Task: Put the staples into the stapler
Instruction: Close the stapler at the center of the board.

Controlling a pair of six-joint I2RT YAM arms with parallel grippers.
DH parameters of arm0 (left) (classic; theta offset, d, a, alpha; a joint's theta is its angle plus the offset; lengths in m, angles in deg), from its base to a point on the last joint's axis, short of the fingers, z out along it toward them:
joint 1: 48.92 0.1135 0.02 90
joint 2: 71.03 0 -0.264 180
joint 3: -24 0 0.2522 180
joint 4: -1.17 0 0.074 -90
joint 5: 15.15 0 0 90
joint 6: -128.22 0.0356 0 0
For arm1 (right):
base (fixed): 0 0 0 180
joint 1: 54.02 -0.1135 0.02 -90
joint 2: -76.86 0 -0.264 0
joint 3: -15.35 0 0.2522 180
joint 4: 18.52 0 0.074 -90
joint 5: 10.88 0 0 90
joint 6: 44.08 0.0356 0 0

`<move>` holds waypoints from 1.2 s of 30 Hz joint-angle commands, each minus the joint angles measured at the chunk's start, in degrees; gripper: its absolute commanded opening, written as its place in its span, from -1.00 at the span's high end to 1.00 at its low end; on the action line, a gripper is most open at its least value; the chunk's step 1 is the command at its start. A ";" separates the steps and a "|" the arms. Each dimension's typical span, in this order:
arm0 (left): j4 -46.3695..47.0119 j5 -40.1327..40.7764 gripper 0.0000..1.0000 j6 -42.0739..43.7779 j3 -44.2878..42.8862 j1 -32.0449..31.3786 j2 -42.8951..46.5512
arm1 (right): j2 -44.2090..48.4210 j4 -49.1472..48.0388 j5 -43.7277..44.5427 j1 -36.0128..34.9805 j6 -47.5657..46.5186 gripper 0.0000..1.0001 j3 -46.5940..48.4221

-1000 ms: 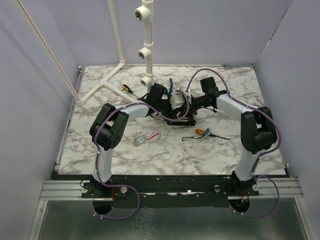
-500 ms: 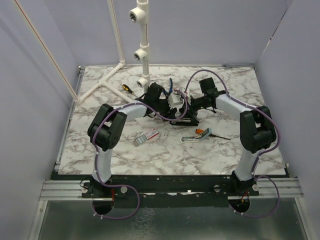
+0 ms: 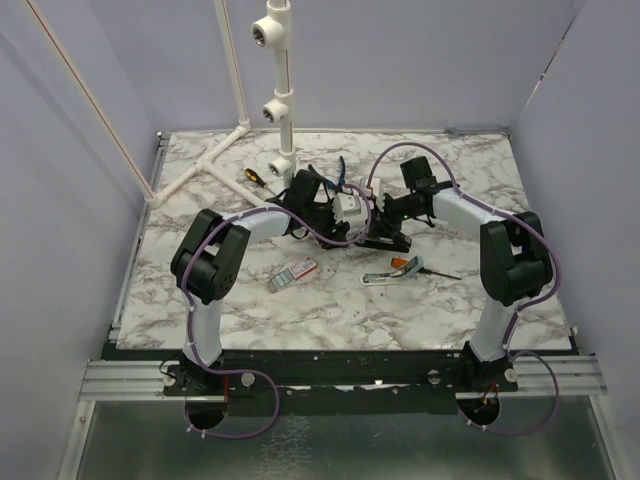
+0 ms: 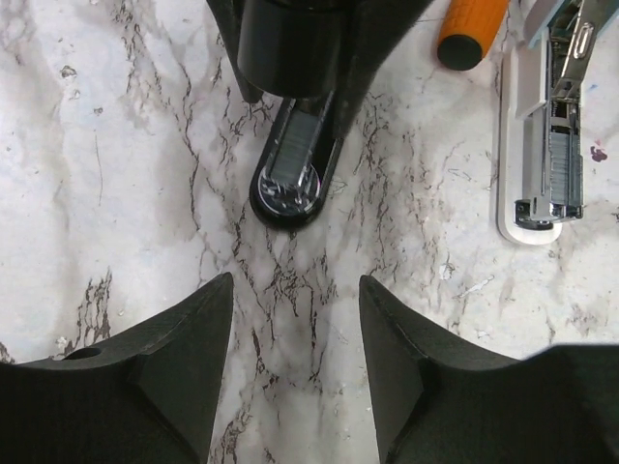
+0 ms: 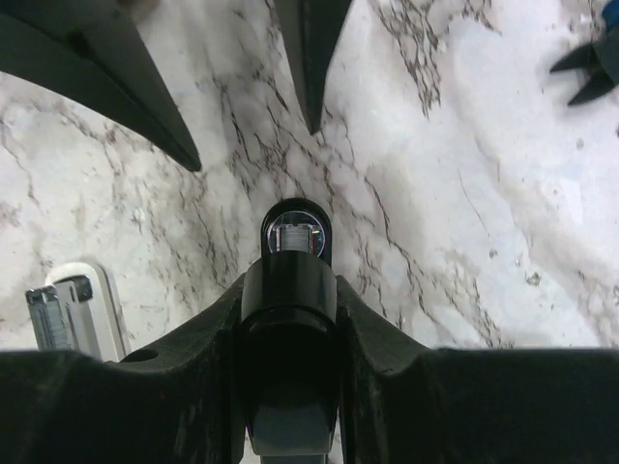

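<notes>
The black stapler (image 3: 384,240) lies hinged open on the marble table (image 3: 200,250) at centre. My right gripper (image 3: 392,218) is shut on its raised upper arm (image 5: 287,290). Its lower half, with the silvery metal channel (image 4: 295,159), points toward my left gripper (image 4: 296,290). That gripper hovers just short of the stapler's tip (image 5: 297,232), open, with only bare marble between its fingers (image 5: 145,87). The white and red box of staples (image 3: 293,273) rests nearer the front, left of centre. A staple strip sits in the channel.
A pale bar (image 4: 542,126) with metal parts lies in front of the stapler, beside an orange-handled screwdriver (image 3: 405,265). A yellow-handled screwdriver (image 3: 255,178) and white pipes (image 3: 280,100) stand at the back. Blue handles (image 5: 595,58) are near.
My left gripper has opened a little and drawn back from the stapler. The right gripper has shifted slightly right with the stapler in it.
</notes>
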 commanded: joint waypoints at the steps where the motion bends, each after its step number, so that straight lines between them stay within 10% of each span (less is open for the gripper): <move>1: -1.15 -4.21 -0.13 2.25 0.20 1.21 1.83 | -1.26 3.74 6.77 0.57 0.25 0.63 -0.72; 16: -1.11 -2.06 -0.14 1.54 -2.17 -0.91 1.02 | -0.79 6.47 11.97 0.71 2.00 -0.28 0.10; 36: -1.08 0.59 -0.14 -1.92 -3.32 -2.23 0.81 | -1.55 10.01 10.77 3.70 -3.06 -0.06 -1.52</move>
